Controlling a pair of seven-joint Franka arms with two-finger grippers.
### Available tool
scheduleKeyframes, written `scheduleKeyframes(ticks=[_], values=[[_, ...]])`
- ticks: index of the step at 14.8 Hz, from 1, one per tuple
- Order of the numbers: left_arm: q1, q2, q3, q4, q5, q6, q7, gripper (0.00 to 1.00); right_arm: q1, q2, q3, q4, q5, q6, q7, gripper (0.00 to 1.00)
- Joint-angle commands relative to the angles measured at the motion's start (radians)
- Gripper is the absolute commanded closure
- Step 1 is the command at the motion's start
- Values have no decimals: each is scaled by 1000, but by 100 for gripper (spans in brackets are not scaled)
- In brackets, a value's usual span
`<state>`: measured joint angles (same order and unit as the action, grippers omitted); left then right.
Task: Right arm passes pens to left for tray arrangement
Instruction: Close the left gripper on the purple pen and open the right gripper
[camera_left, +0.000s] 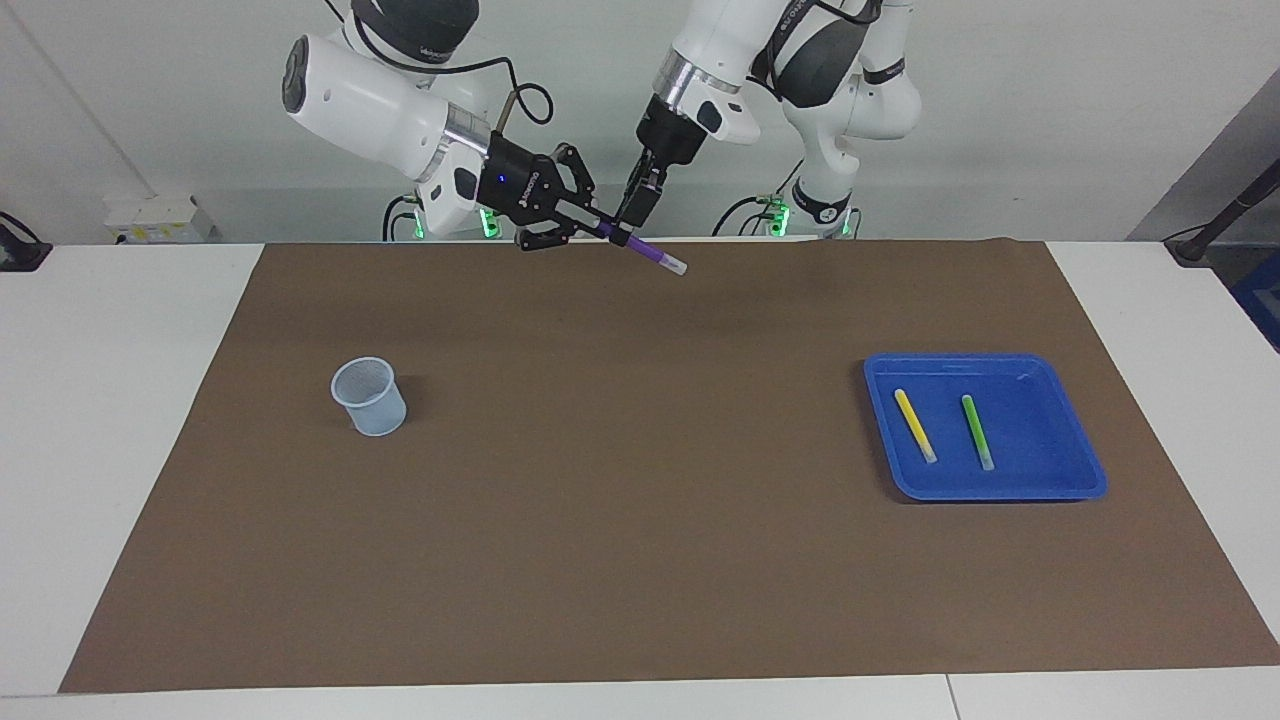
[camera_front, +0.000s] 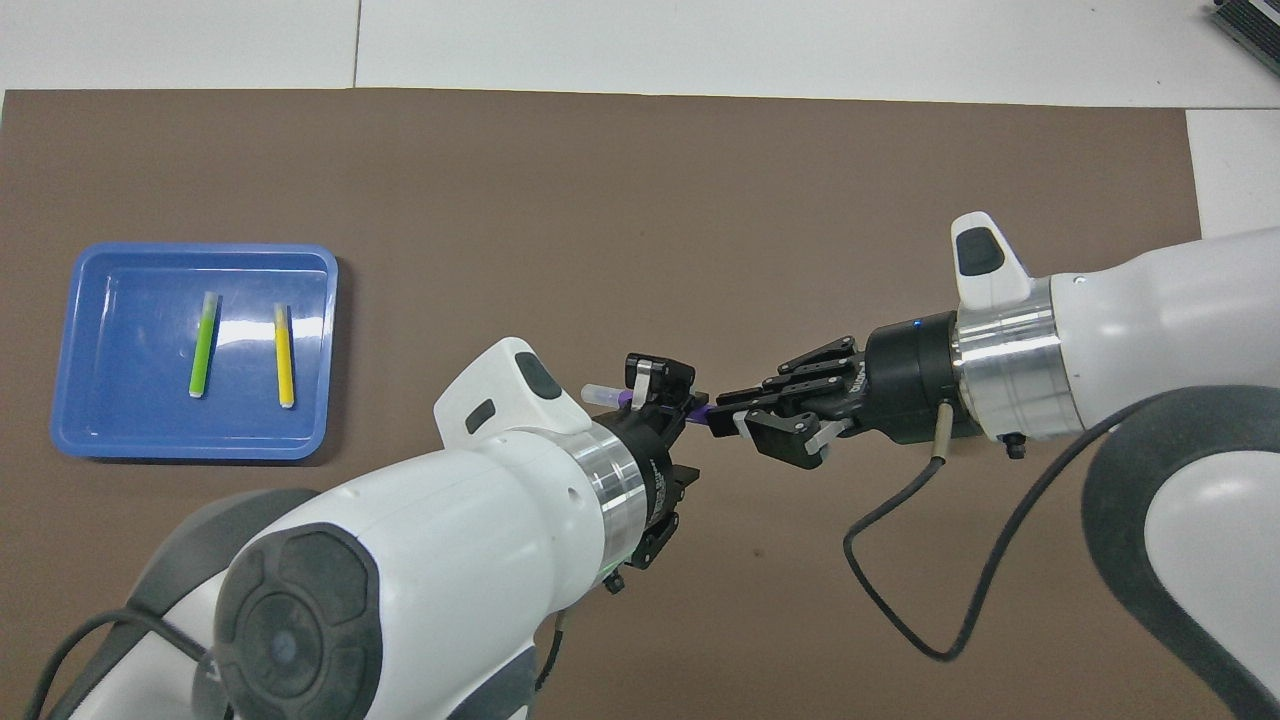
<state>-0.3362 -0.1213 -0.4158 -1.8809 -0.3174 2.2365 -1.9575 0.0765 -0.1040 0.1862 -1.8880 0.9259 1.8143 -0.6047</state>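
1. The right end effector (camera_left: 598, 222) is hanging in the air over the middle of the brown mat (camera_left: 640, 560), its fingertips closed on the dark end of the purple pen (camera_left: 650, 254).
2. The purple pen is slanting down toward the left arm's end of the table (camera_left: 120, 420), with its pale tip (the lower end) free in the air above the mat.
3. The left end effector (camera_left: 628, 228) is coming down steeply from above and meeting the same pen just beside the right fingertips; whether its fingers are gripping the pen or only standing around it cannot be told.
4. The blue tray (camera_left: 1070, 490) is sitting on the mat toward the left arm's end of the table, well apart from both end effectors.
5. The yellow pen (camera_left: 915, 425) and the green pen (camera_left: 977, 431) are lying inside the tray side by side, roughly parallel and not touching.
6. A small translucent cup (camera_left: 369, 397) is standing upright on the mat toward the right arm's end of the table.
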Motion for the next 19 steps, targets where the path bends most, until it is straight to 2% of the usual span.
scheduleKeyframes(ticks=[1,3,4,6,8,11,12,19], values=[[-9,-8,8,-30,12,0,2,43,-9,-19,1,-19,42,22,-37,100],[-9,-6,8,-40,12,18,-1,37,-9,-19,1,-19,42,22,-37,100],[-7,-5,8,-40,12,23,-7,38,-9,-19,1,-19,42,22,-37,100],[-3,-3,8,-40,12,32,-11,48,-9,-19,1,-19,42,23,-38,100],[-1,-3,9,-40,11,34,-15,54,-9,-19,1,-19,42,23,-40,100],[0,-1,9,-38,11,34,-27,94,-9,-19,1,-19,42,23,-46,100],[0,-1,9,-38,12,34,-27,100,-9,-19,1,-19,42,22,-47,100],[0,2,11,-34,12,34,-20,100,-9,-19,1,-17,42,23,-49,100]])
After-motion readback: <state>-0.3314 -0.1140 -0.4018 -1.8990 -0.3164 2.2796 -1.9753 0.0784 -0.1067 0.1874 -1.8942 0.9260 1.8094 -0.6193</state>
